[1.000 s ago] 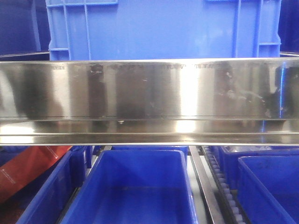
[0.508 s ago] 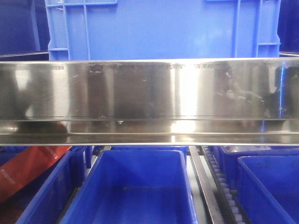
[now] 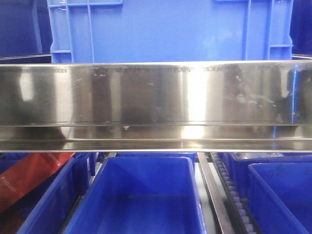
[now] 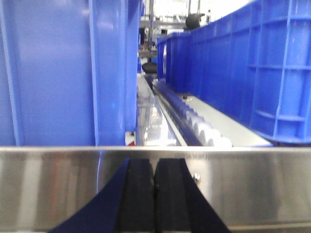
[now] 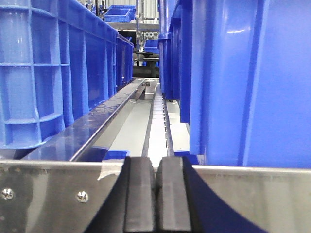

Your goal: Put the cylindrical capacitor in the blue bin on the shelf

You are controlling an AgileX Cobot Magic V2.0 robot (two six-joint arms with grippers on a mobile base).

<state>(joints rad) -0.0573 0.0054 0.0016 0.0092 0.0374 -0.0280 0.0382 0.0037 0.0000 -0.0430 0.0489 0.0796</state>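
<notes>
No cylindrical capacitor shows in any view. The shelf's shiny steel front rail (image 3: 156, 100) spans the front view, with a large blue bin (image 3: 165, 29) on the level above it and an open blue bin (image 3: 139, 195) below. Neither gripper shows in the front view. In the left wrist view my left gripper (image 4: 155, 162) is shut with its black pads together, close in front of the rail (image 4: 252, 187). In the right wrist view my right gripper (image 5: 156, 162) is also shut with nothing visible between its pads, facing the rail (image 5: 53, 194).
The left wrist view shows a blue bin (image 4: 68, 73) on the left, a row of blue bins (image 4: 252, 63) on the right and a roller track (image 4: 201, 128) between. The right wrist view shows bins on the left (image 5: 58, 63) and right (image 5: 243, 73). A red object (image 3: 29, 178) lies lower left.
Only the reflections on the left part of the steel rail have shifted. The bins and the view have not moved.
</notes>
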